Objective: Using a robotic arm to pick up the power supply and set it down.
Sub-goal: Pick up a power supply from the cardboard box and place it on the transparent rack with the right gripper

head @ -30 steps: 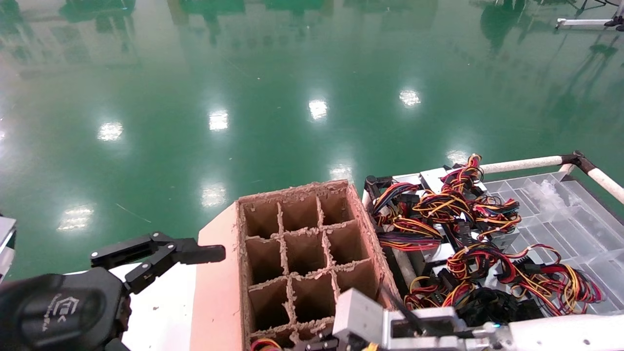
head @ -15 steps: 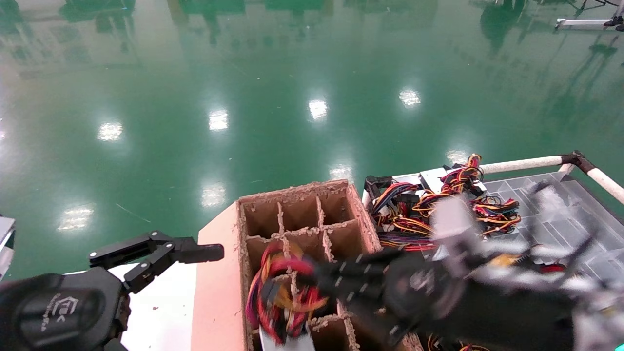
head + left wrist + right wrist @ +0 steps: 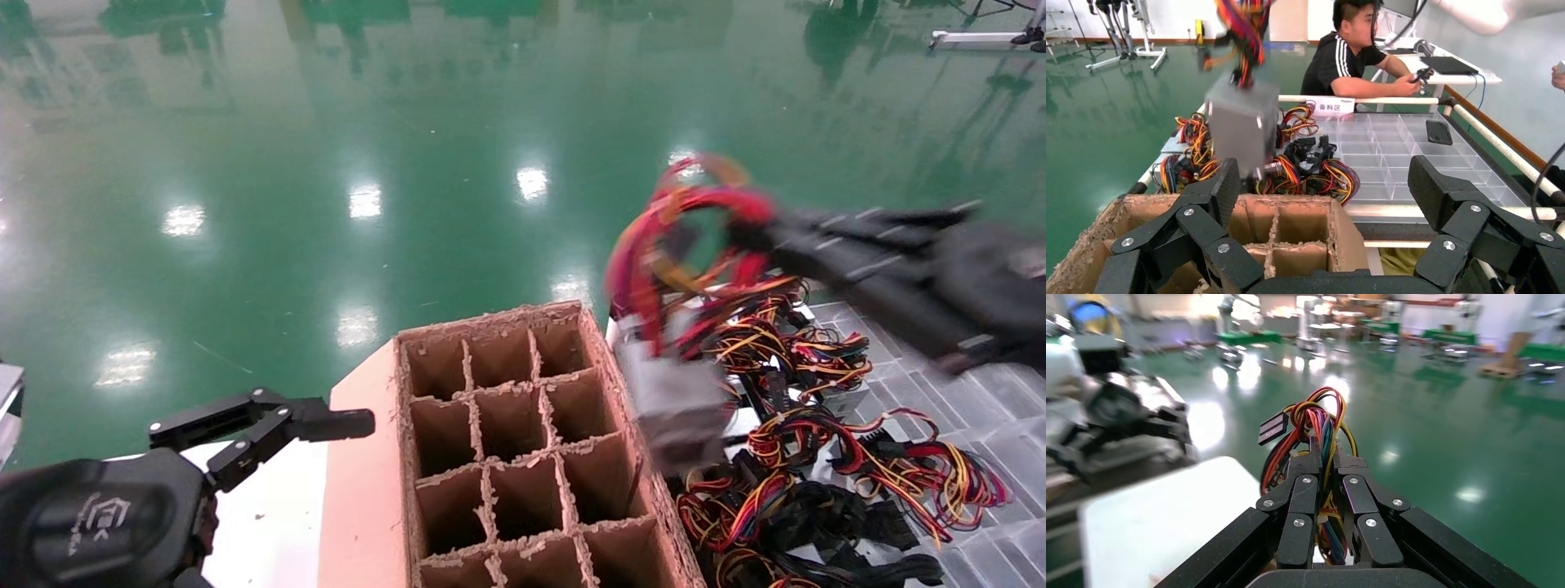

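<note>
My right robotic arm's gripper [image 3: 748, 233] hangs high at the right, above the pile of units, shut on a red, yellow and black cable bundle [image 3: 1315, 425]. The grey power supply [image 3: 674, 400] dangles from that bundle just right of the cardboard box's right wall, blurred by motion. The left wrist view shows the same power supply [image 3: 1242, 131] hanging above the box's far edge. My left robotic arm's gripper [image 3: 270, 418] is parked at the lower left, open and empty, with its black fingers [image 3: 1431, 184] spread wide.
A brown cardboard box [image 3: 368, 490] with a grid of empty cells stands in the centre. Right of it, a clear divided tray [image 3: 981, 384] holds several more power supplies with tangled cables [image 3: 817, 433]. A seated person [image 3: 1352, 55] is behind the tray. Green floor lies beyond.
My right gripper came up over the cardboard box holding the cables, then swung up and to the right; the power supply now hangs past the box's right wall. The left arm stayed still.
</note>
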`<act>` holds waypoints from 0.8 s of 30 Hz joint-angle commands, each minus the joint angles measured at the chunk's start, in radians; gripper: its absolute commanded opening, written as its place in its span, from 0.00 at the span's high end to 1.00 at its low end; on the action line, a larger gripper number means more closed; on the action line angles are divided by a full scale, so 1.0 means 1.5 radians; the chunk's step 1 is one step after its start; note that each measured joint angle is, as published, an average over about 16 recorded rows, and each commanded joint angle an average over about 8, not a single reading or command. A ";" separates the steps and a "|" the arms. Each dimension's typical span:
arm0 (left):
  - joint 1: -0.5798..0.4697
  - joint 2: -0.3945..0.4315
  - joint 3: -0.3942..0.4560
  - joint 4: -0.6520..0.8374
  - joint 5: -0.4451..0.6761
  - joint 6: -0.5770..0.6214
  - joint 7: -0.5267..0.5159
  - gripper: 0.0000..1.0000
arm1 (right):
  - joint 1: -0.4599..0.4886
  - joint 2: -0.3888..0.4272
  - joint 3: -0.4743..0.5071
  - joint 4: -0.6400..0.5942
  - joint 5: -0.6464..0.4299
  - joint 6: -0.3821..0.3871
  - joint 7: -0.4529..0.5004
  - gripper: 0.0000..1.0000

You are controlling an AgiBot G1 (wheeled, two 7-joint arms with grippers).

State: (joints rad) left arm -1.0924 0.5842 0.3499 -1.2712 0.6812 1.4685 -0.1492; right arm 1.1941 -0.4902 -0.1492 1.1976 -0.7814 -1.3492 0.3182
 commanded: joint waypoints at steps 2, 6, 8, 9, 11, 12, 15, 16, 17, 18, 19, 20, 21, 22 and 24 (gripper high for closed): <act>0.000 0.000 0.000 0.000 0.000 0.000 0.000 0.00 | 0.027 0.040 0.017 -0.038 -0.003 -0.026 -0.017 1.00; 0.000 0.000 0.000 0.000 0.000 0.000 0.000 0.00 | 0.075 0.088 0.024 -0.108 -0.027 -0.068 -0.046 1.00; 0.000 0.000 0.000 0.000 0.000 0.000 0.000 0.00 | 0.098 0.111 0.024 -0.147 -0.041 -0.091 -0.062 1.00; 0.000 0.000 0.000 0.000 0.000 0.000 0.000 0.00 | 0.109 0.122 0.024 -0.166 -0.049 -0.103 -0.071 1.00; 0.000 0.000 0.000 0.000 0.000 0.000 0.000 0.00 | 0.130 0.144 0.022 -0.202 -0.064 -0.123 -0.089 1.00; 0.000 0.000 0.000 0.000 0.000 0.000 0.000 0.00 | 0.139 0.156 0.020 -0.219 -0.072 -0.131 -0.098 1.00; 0.000 0.000 0.000 0.000 0.000 0.000 0.000 0.00 | 0.163 0.190 0.012 -0.260 -0.098 -0.148 -0.127 1.00; 0.000 0.000 0.000 0.000 0.000 0.000 0.000 0.00 | 0.169 0.202 0.009 -0.272 -0.107 -0.150 -0.137 1.00; 0.000 0.000 0.000 0.000 0.000 0.000 0.000 0.00 | 0.175 0.213 0.006 -0.282 -0.115 -0.151 -0.146 1.00; 0.000 0.000 0.000 0.000 0.000 0.000 0.000 0.00 | 0.179 0.224 0.003 -0.292 -0.123 -0.151 -0.155 1.00; 0.000 0.000 0.000 0.000 0.000 0.000 0.000 0.00 | 0.183 0.234 0.000 -0.300 -0.130 -0.151 -0.164 1.00; 0.000 0.000 0.000 0.000 0.000 0.000 0.000 0.00 | 0.187 0.244 -0.003 -0.309 -0.138 -0.150 -0.172 1.00; 0.000 0.000 0.000 0.000 0.000 0.000 0.000 0.00 | 0.189 0.254 -0.006 -0.318 -0.146 -0.149 -0.181 1.00; 0.000 0.000 0.000 0.000 0.000 0.000 0.000 0.00 | 0.191 0.263 -0.009 -0.326 -0.154 -0.147 -0.189 1.00; 0.000 0.000 0.000 0.000 0.000 0.000 0.000 0.00 | 0.195 0.278 -0.014 -0.344 -0.168 -0.145 -0.204 1.00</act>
State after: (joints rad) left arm -1.0925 0.5841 0.3503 -1.2712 0.6809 1.4683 -0.1490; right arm 1.4798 -0.0821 -0.1690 0.6852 -1.0311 -1.5683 0.0178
